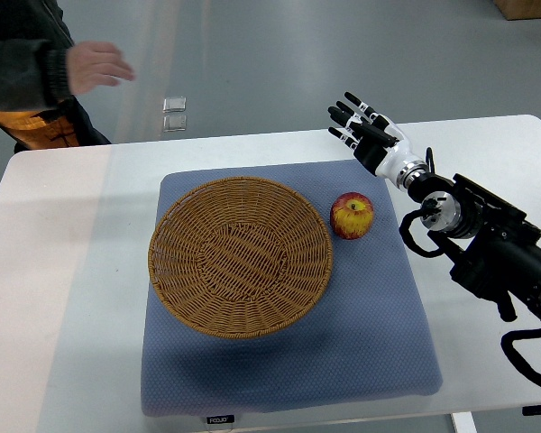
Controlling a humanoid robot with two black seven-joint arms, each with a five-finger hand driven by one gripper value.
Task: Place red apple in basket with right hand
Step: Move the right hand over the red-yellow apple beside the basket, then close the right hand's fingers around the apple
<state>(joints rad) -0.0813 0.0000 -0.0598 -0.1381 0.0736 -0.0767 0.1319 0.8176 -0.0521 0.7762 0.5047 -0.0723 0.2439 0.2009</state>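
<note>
Top view: wicker basket (pixel 241 256) empty; red apple (pixel 352 216) just beside rim; right robot hand (pixel 365 131) fingers spread, holding nothing.

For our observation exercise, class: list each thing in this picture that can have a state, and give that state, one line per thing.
Red apple: on the blue mat, just right of the basket, not held.
Basket: upright on the mat, empty.
Right hand: open, fingers spread, beyond the apple, holding nothing.
Person's hand: at the top left, away from the table.
</note>
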